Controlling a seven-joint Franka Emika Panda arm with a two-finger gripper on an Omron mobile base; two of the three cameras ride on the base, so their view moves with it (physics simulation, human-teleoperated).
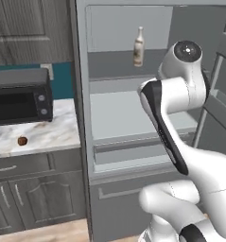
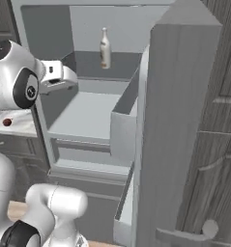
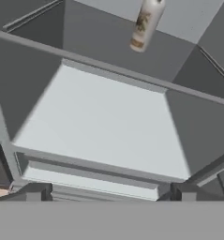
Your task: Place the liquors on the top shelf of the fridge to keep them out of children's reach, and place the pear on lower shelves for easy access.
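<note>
We see flat, even rendered light in all three views, no visible source. Almost no glare or specular hot spots, even on the robot's glossy white arm shell (image 1: pixel 195 94), which only gets soft shading gradients. The tall grey fridge (image 1: pixel 83 118) reads bright on its pale white-grey lower shelf (image 3: pixel 108 126) and darker on the side walls and the dark grey top shelf panel (image 3: pixel 99 44). The slim-necked pale bottle with a brownish label (image 1: pixel 139 47) casts no clear shadow that we can make out. Everything looks mildly soft and low-res, edges jagged. No edge distortion, no depth-of-field blur. The small brown-orange fruit (image 1: pixel 22 141) on the marbled countertop (image 1: pixel 48 132) is just a few blurry pixels.
</note>
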